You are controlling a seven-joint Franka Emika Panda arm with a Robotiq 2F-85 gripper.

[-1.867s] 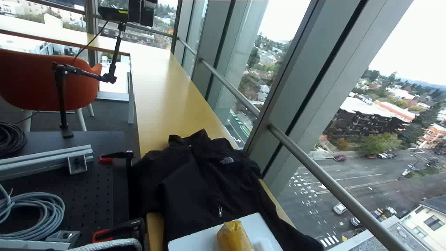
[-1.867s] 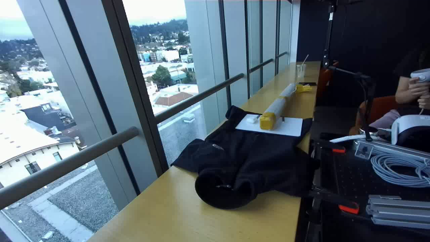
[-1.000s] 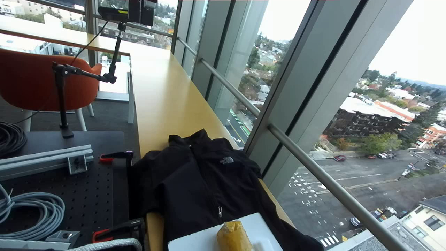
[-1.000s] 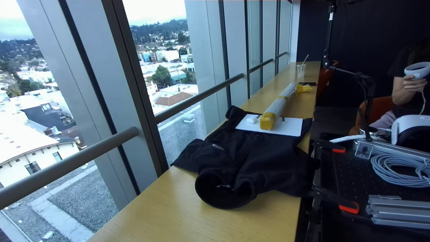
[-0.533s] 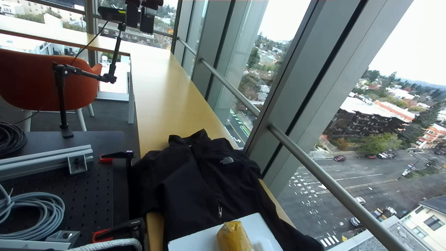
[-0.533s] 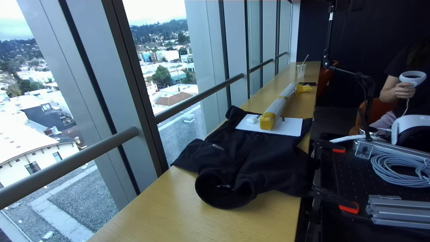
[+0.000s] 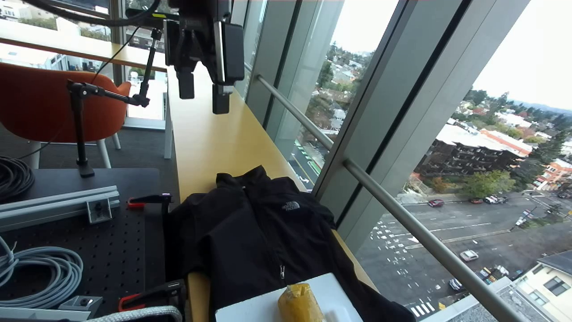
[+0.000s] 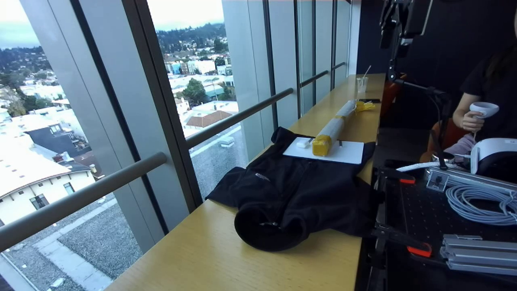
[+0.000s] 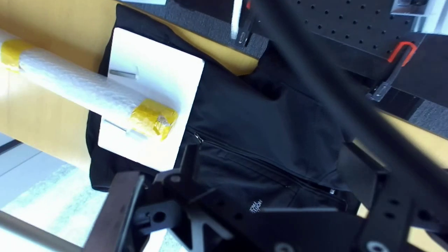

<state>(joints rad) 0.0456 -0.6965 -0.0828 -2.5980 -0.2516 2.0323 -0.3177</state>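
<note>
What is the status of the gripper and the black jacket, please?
Gripper open, empty, touching nothing. Black jacket spread on the table. Possibly in the way: white board over its lower part, wrapped roll with one end on top.

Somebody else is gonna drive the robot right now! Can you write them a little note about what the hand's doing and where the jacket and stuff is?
Hand: open, holding nothing, up in the air, touching nothing.
Jacket: spread out on the table.
White board: lying on the jacket's lower end.
Wrapped roll: its yellow end on the board, the rest reaching out along the table.
Done: the jacket is laid out, with the board on it.
Left: probably all the handling, since nothing is gripped yet.
</note>
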